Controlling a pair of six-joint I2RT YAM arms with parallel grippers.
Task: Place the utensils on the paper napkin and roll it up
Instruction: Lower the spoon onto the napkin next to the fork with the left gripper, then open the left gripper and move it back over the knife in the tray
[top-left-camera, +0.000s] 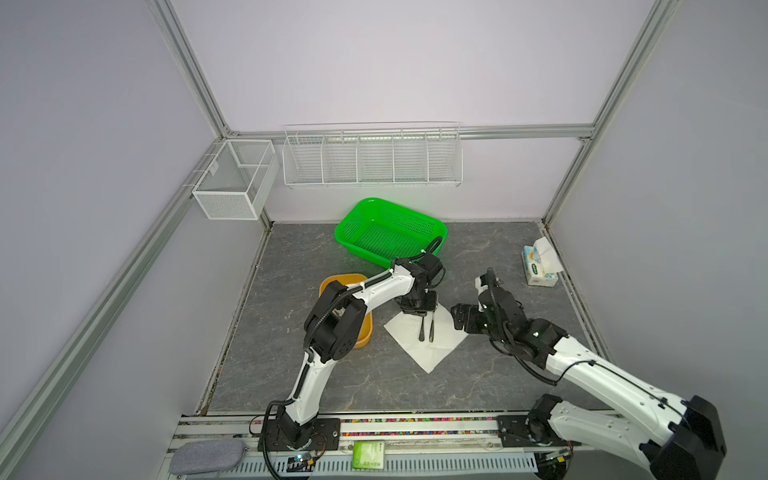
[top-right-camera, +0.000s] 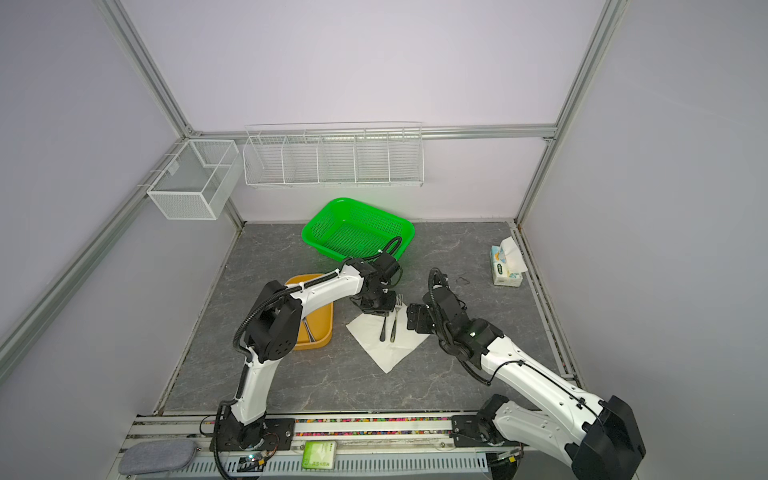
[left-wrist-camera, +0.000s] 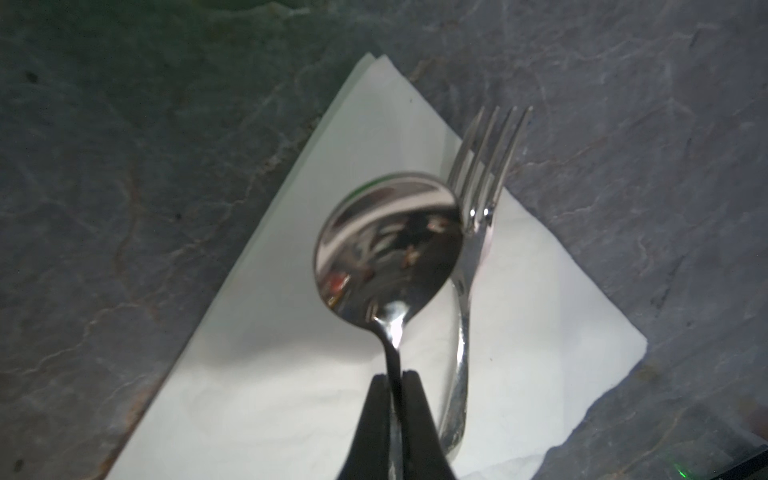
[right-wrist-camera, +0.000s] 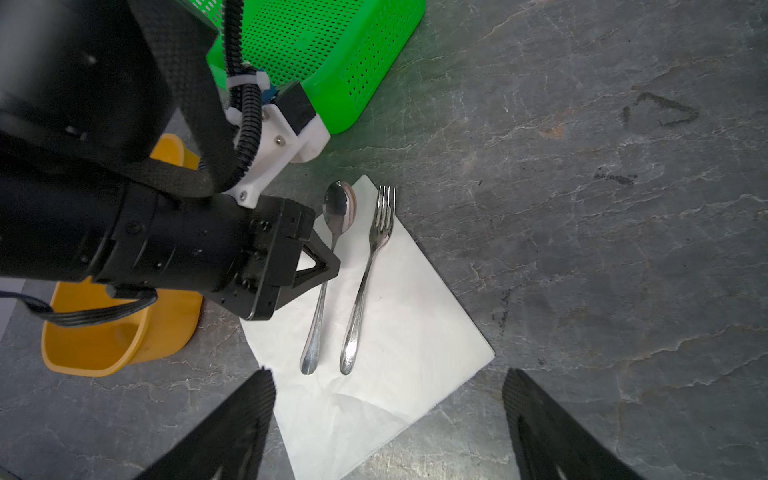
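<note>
- Near the far right corner of the table (top-left-camera: 316, 374), a tissue pack (top-left-camera: 539, 268) is standing with a white tissue sticking out of its top. Its blue and green print is showing, but the writing is too small to read.
- A small green card (top-left-camera: 368, 454) is lying on the front rail, and its lettering is too small to read as well.
- A green basket (top-left-camera: 390, 232) is sitting at the back of the table, showing only its perforated floor.
- An orange bin (top-right-camera: 322, 332) is sitting just left of the paper napkin (right-wrist-camera: 399, 324). Something slim and grey is lying inside it, but I cannot tell what.
- A white wire rack (top-left-camera: 372, 160) and a mesh box (top-left-camera: 232, 183) are hanging on the walls.
- The paper napkin is lying flat on the table between the two arms, one corner pointing toward the front rail.
- The fork (right-wrist-camera: 365, 282) is lying on the napkin, with its prongs reaching past the napkin's edge.
- The left end effector (left-wrist-camera: 396, 378) is pinching the spoon (right-wrist-camera: 338, 208) by its thin neck. The end of the spoon's handle is resting on the napkin just beside the fork.
- The right end effector (right-wrist-camera: 388, 374) is hovering at the napkin's right side with its jaws spread wide, holding nothing.
</note>
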